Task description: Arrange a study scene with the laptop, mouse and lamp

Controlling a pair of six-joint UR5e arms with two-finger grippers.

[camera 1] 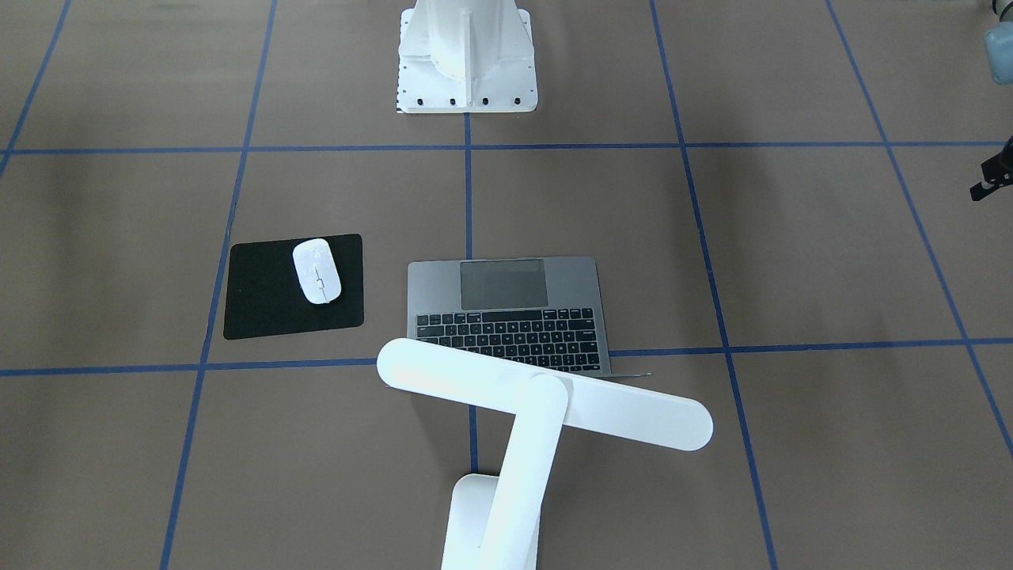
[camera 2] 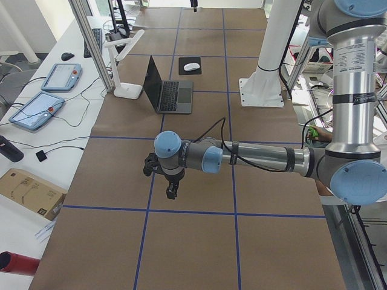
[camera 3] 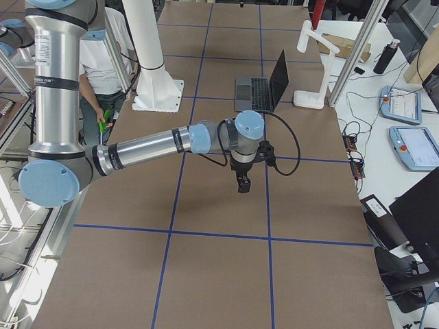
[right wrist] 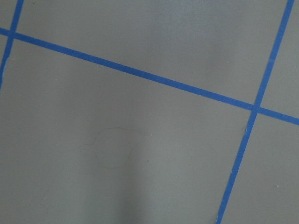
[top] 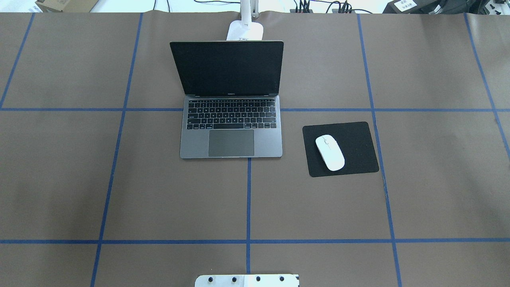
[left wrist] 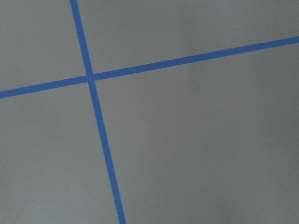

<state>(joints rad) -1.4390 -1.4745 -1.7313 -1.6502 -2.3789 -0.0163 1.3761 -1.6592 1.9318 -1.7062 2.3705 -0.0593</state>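
On blk mat, mouse; laptop open beside it, lamp behind.

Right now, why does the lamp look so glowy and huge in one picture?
Front-facing view: the lamp sits nearest that camera, so it looks huge and washed-out white. Overhead view: the laptop screen is dark, no glare. Wrist views: only soft shadows on the table.
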